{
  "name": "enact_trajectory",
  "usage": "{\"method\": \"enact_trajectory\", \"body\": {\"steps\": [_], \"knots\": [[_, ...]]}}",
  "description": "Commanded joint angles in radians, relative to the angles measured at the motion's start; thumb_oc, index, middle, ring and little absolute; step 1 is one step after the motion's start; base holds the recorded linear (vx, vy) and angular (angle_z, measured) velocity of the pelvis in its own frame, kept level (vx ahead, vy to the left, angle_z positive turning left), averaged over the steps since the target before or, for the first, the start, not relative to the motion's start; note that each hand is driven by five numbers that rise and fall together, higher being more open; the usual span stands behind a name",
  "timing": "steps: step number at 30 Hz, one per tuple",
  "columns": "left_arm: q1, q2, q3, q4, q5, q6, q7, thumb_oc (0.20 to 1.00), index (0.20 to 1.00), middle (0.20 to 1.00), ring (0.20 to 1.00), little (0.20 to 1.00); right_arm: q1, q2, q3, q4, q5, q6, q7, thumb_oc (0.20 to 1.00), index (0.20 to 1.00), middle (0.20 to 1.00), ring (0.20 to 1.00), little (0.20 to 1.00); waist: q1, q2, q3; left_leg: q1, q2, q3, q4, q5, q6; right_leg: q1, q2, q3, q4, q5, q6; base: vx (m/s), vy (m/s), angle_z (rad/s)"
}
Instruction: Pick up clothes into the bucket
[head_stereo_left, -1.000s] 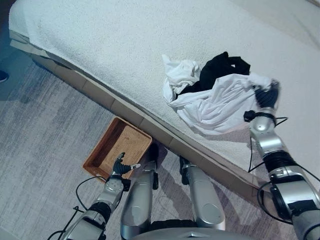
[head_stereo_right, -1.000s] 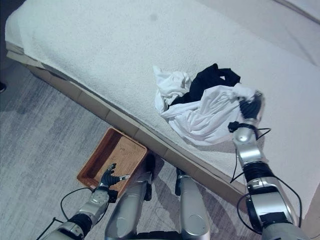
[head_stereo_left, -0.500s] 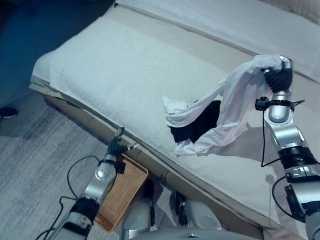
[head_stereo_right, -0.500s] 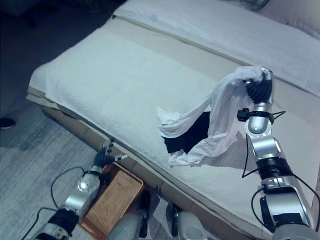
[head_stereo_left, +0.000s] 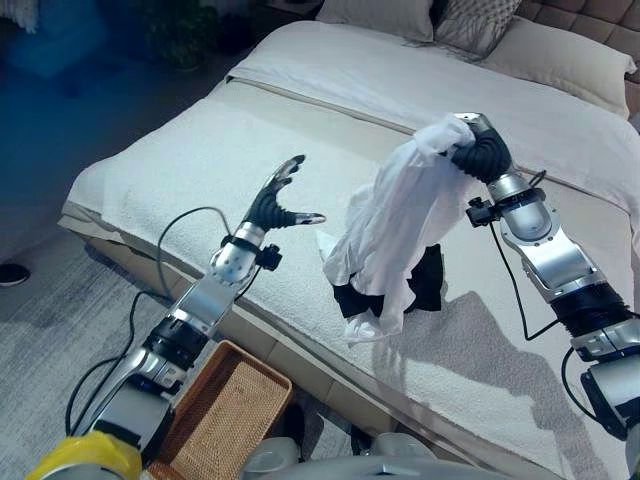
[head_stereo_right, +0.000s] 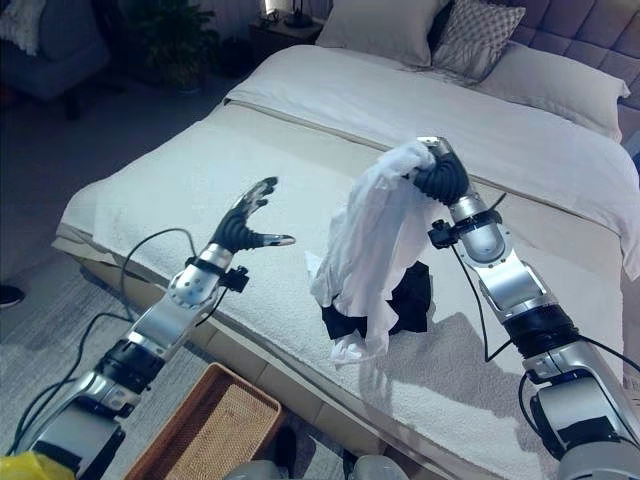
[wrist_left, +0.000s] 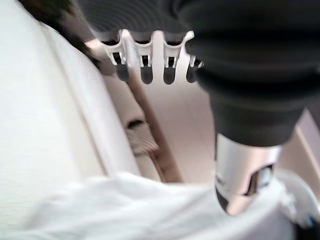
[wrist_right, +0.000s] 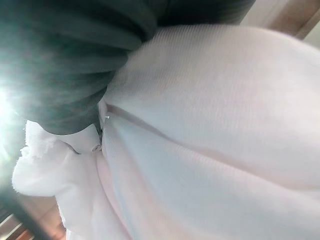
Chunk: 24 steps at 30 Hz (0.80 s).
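We see the right robot hand (head_stereo_left: 478, 152) raised above the bed (head_stereo_left: 180, 160), w/ its fingers curled round a bunched white garment (head_stereo_left: 385, 225); the cloth hangs down from the grip, its lower end reaching a black garment (head_stereo_left: 425, 285) that lies on the bed's textured cover. In the right wrist view the white cloth (wrist_right: 215, 145) sits tight against the dark cover, so we can't make out single fingers there, but the head views show the clamp.

The left robot hand (head_stereo_right: 245, 222) is up over the bed's near part, fingers spread and straight, thumb out to the side, holding nothing; its thumb is close to the hanging garment.

The woven basket (head_stereo_left: 225, 420) stands on the grey floor (head_stereo_left: 60, 320) just beside the bed's near edge, below the left arm. Pillows (head_stereo_right: 420, 30) lie at the head of the bed, far side. Between the held garment and the basket there's the bed edge.
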Motion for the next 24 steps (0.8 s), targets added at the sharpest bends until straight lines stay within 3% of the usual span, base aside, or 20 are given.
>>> {"method": "enact_trajectory", "body": {"steps": [1,8,16,18,19,20,21,22,23,24], "knots": [[-0.098,-0.062,-0.076,0.105,0.004,-0.004,-0.018,1.000,1.000,1.000,1.000,1.000,-0.122,-0.051,0.040,-0.095,0.130,-0.041,0.047,0.200,0.200,0.200,0.200,0.200,0.000,-0.037,-0.092,0.008,0.044,0.012,0.087,-0.122,-0.057,-0.039,-0.093,-0.026,0.060,0.011,0.084,0.00,0.000,0.00],[-0.179,-0.124,-0.173,0.216,0.047,0.036,-0.073,1.000,1.000,1.000,1.000,1.000,-0.176,-0.070,0.110,-0.186,0.186,-0.041,0.103,0.200,0.200,0.200,0.200,0.200,-0.011,-0.037,-0.093,0.016,0.045,0.015,0.085,-0.122,-0.055,-0.031,-0.093,-0.023,0.055,0.008,0.086,0.00,0.000,-0.01],[-0.183,-0.199,-0.246,0.286,0.050,0.068,-0.147,1.000,1.000,1.000,1.000,1.000,-0.182,-0.063,0.108,-0.253,0.204,-0.041,0.117,0.200,0.200,0.200,0.200,0.200,-0.016,-0.031,-0.093,0.021,0.043,0.011,0.084,-0.123,-0.052,-0.019,-0.098,-0.025,0.049,0.010,0.087,0.00,0.000,0.00],[-0.162,-0.233,-0.263,0.297,-0.084,0.072,-0.185,1.000,1.000,1.000,1.000,1.000,-0.181,-0.052,0.101,-0.272,0.210,-0.042,0.119,0.200,0.200,0.200,0.200,0.200,-0.021,-0.028,-0.090,0.021,0.042,0.009,0.084,-0.122,-0.051,-0.019,-0.097,-0.023,0.048,0.011,0.086,0.00,0.000,0.00],[-0.162,-0.232,-0.263,0.297,-0.086,0.072,-0.186,1.000,1.000,1.000,1.000,1.000,-0.181,-0.052,0.100,-0.272,0.210,-0.042,0.119,0.200,0.200,0.200,0.200,0.200,-0.020,-0.028,-0.090,0.021,0.042,0.009,0.084,-0.122,-0.051,-0.019,-0.097,-0.023,0.048,0.011,0.086,0.00,0.000,0.00],[-0.143,-0.244,-0.295,0.284,-0.304,0.096,-0.254,1.000,1.000,1.000,1.000,1.000,-0.188,-0.046,0.110,-0.282,0.236,-0.042,0.123,0.200,0.200,0.200,0.200,0.200,-0.027,-0.023,-0.092,0.021,0.042,0.012,0.083,-0.120,-0.052,-0.023,-0.099,-0.021,0.047,0.014,0.087,0.00,0.000,0.00],[-0.139,-0.238,-0.327,0.261,-0.423,0.122,-0.300,1.000,1.000,1.000,1.000,1.000,-0.188,-0.040,0.113,-0.281,0.252,-0.042,0.126,0.200,0.200,0.200,0.200,0.200,-0.030,-0.021,-0.093,0.023,0.043,0.013,0.082,-0.120,-0.053,-0.022,-0.099,-0.019,0.046,0.014,0.087,0.00,0.000,0.00],[-0.139,-0.238,-0.327,0.261,-0.423,0.122,-0.300,1.000,1.000,1.000,1.000,1.000,-0.188,-0.040,0.113,-0.281,0.252,-0.042,0.126,0.200,0.200,0.200,0.200,0.200,-0.030,-0.021,-0.093,0.023,0.043,0.013,0.082,-0.120,-0.053,-0.022,-0.099,-0.019,0.046,0.014,0.087,0.00,0.000,0.00],[-0.137,-0.231,-0.363,0.235,-0.545,0.158,-0.349,1.000,1.000,1.000,1.000,1.000,-0.195,-0.034,0.123,-0.282,0.259,-0.043,0.131,0.200,0.200,0.200,0.200,0.200,-0.035,-0.018,-0.093,0.025,0.044,0.015,0.081,-0.120,-0.054,-0.021,-0.098,-0.018,0.045,0.016,0.088,0.00,0.000,0.00],[-0.133,-0.199,-0.398,0.202,-0.668,0.196,-0.390,0.470,0.470,0.470,0.470,0.470,-0.197,-0.018,0.136,-0.269,0.265,-0.042,0.132,0.200,0.200,0.200,0.200,0.200,-0.039,-0.014,-0.096,0.029,0.044,0.017,0.079,-0.120,-0.055,-0.020,-0.097,-0.017,0.044,0.017,0.089,0.00,0.000,0.00]]}}
